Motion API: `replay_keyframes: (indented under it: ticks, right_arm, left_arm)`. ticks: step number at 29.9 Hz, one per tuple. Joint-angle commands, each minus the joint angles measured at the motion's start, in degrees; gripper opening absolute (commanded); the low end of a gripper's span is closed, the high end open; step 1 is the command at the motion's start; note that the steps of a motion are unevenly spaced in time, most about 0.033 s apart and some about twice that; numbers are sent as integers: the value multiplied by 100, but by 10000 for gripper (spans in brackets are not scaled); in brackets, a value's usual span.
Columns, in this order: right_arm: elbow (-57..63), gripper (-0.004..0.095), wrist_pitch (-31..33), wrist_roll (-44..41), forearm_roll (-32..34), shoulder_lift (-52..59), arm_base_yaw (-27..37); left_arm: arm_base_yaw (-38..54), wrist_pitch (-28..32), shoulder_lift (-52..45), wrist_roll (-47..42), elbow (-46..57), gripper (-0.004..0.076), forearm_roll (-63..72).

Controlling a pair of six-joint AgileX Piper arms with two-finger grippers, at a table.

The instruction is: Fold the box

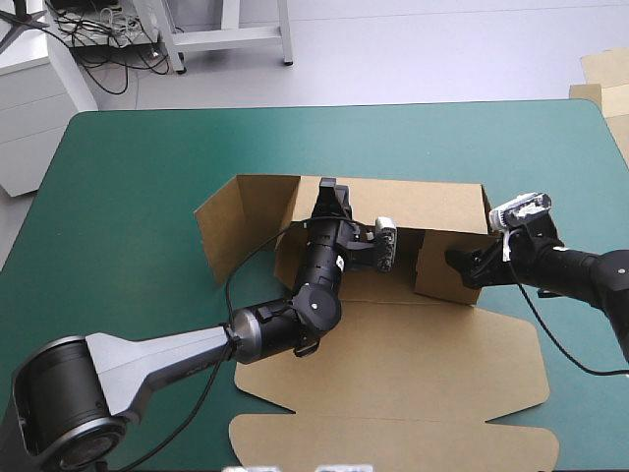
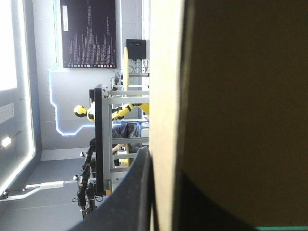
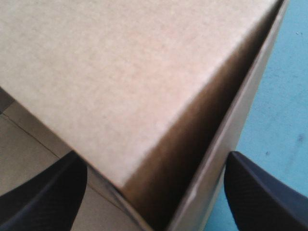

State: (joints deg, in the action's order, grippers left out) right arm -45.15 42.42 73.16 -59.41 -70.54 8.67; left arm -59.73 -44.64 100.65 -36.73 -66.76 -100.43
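left pincer [image 1: 330, 194] pinching box [image 1: 393, 364] back wall [image 1: 423, 202], right pincer [image 1: 460, 264] spread round side wall [image 1: 432, 283]. keep back wall upright, ease side wall in slow, corner square.

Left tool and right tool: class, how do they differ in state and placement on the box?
The left tool is shut on the raised back wall of the box; the right tool stands open around the right side wall's corner. The left tool reaches across the box's floor; the right tool is outside it. Both are at raised walls.
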Motion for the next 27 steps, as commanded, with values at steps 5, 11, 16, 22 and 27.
replay_keyframes:
  ticks: [5, 11, 16, 22, 27]
  right_arm:
    - [-121, 724, -11, 72, -677, 112, 53]
    - [-112, 724, -11, 99, -693, 112, 53]
    - [-77, 684, -11, 71, -681, -7, 53]
    - [-77, 260, 68, 663, -1107, -429, 53]
    - [-77, -7, 141, 1237, -1411, -676, 53]
  left_arm:
    - [-42, -21, -178, -136, -26, -10, -43]
    - [-42, -21, -178, -136, -26, -10, -43]
    - [-42, -21, -178, -136, -26, -10, -92]
    - [-42, -8, -178, -207, -26, -10, -275]
    - [-42, -8, -178, -207, -26, -10, -275]
